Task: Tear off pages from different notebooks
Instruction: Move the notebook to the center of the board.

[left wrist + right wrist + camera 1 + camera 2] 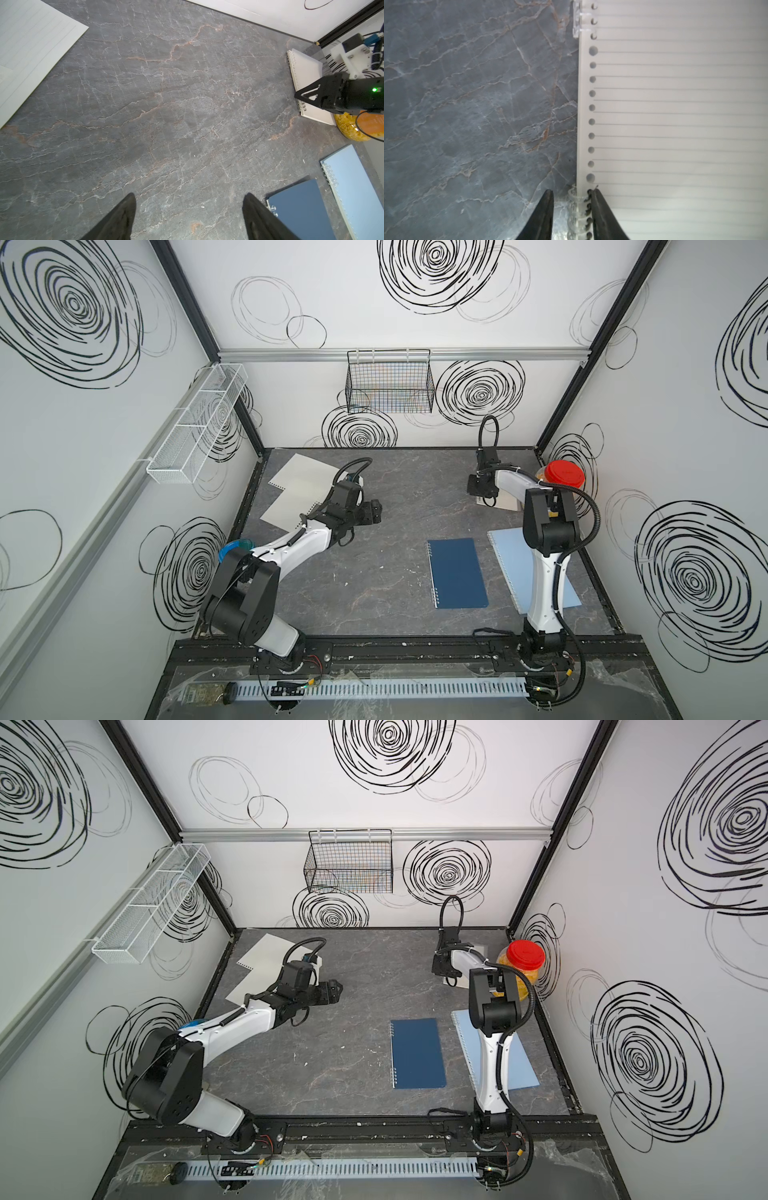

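Observation:
The frosted clear notebook (pixel 675 104) lies at the back right with a cream lined page on top. My right gripper (pixel 571 191) straddles its clear spiral binding. One finger rests by the page's punched holes. The other stands over the table with a strip of table showing beside the coil. The jaws are narrow but open. In both top views the right gripper (pixel 478 493) hangs over that notebook (pixel 509 502). The navy notebook (pixel 457 572) and the light blue notebook (pixel 509 568) lie shut at the front right. Loose pages (pixel 299 479) lie at the back left. My left gripper (pixel 189 195) hovers open and empty over bare table.
A red-lidded jar (pixel 564 477) of yellow pieces stands against the right wall, right behind the right arm. On the back wall hangs a black wire basket (pixel 388 381). A white mesh rack (pixel 195 423) hangs on the left wall. A blue-rimmed object (pixel 237 547) sits by the left arm.

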You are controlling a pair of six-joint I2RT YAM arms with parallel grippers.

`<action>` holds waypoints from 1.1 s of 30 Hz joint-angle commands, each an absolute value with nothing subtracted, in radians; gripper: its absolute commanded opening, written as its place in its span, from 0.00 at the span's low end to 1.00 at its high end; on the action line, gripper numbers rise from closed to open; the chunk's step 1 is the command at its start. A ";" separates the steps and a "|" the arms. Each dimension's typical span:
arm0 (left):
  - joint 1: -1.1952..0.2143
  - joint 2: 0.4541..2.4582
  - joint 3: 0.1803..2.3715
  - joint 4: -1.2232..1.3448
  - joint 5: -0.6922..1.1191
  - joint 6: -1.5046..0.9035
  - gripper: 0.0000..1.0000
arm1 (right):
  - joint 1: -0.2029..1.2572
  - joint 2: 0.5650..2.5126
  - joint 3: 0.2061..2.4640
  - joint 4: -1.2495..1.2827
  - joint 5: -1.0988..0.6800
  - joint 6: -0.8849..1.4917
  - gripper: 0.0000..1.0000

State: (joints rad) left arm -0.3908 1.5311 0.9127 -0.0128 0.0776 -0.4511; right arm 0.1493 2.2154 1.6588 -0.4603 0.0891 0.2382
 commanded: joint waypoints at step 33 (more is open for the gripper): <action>-0.356 1.650 0.977 -0.012 0.074 -0.430 0.81 | 0.585 2.137 1.576 -0.310 -0.448 0.282 0.33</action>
